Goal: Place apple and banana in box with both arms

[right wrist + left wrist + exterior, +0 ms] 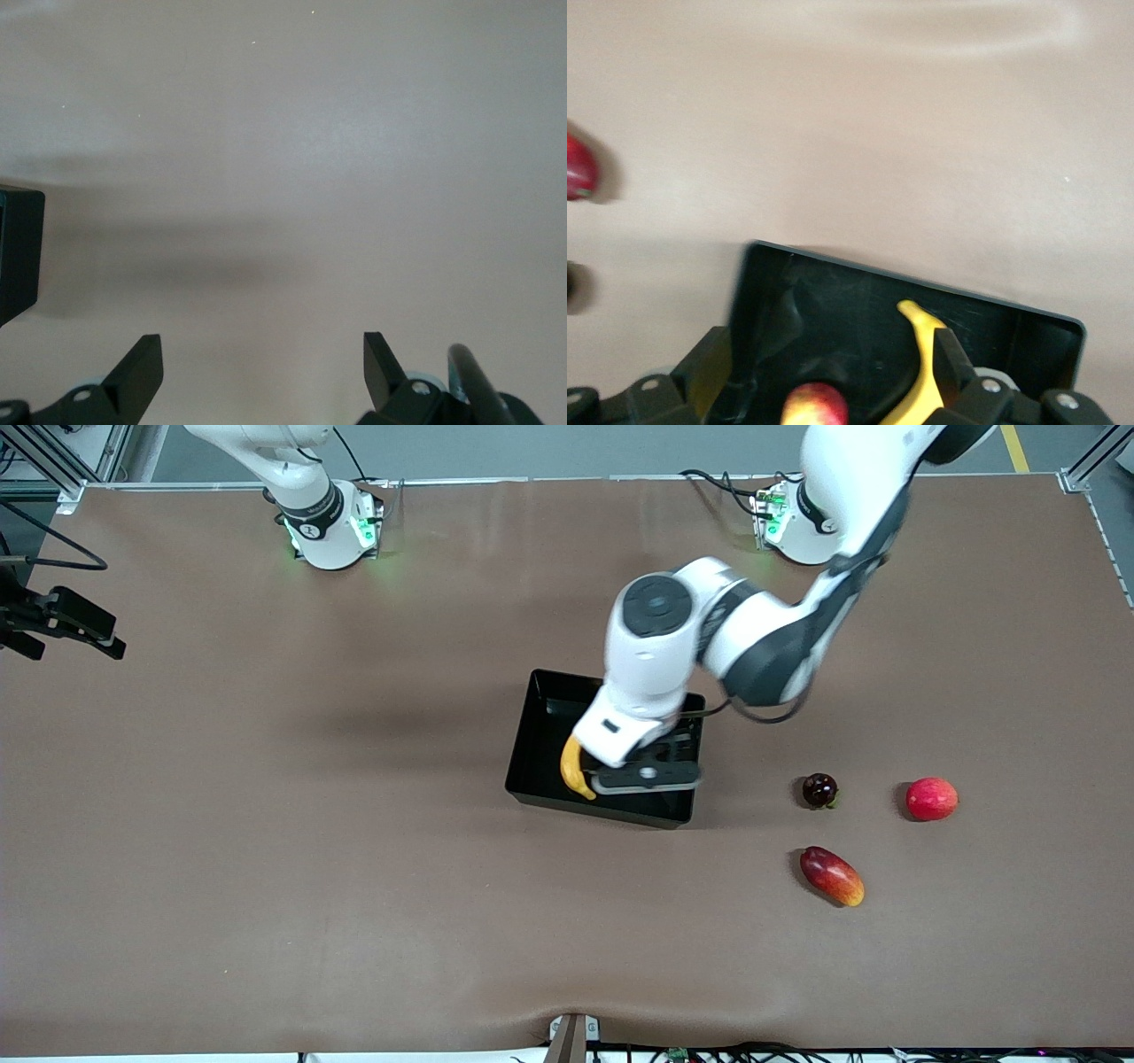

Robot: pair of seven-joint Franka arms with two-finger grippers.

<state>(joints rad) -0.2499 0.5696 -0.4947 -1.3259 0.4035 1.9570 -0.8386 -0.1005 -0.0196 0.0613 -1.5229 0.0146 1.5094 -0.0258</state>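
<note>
Over the black shallow plastic box (540, 726), your left gripper (833, 376) hangs with its fingers spread wide and nothing clamped between them.
Between those fingers, on the box floor, you see the small red-and-yellow apple (815, 406), and the long curved yellow banana (574, 769) lies beside it in the same box. Your right gripper (263, 367) waits, parted and empty, over bare brown table (266, 850). Toward the left arm's end sit a dark round fruit (819, 789), a pinkish-red round fruit (931, 798) and an oval red-and-yellow mango (832, 875).
</note>
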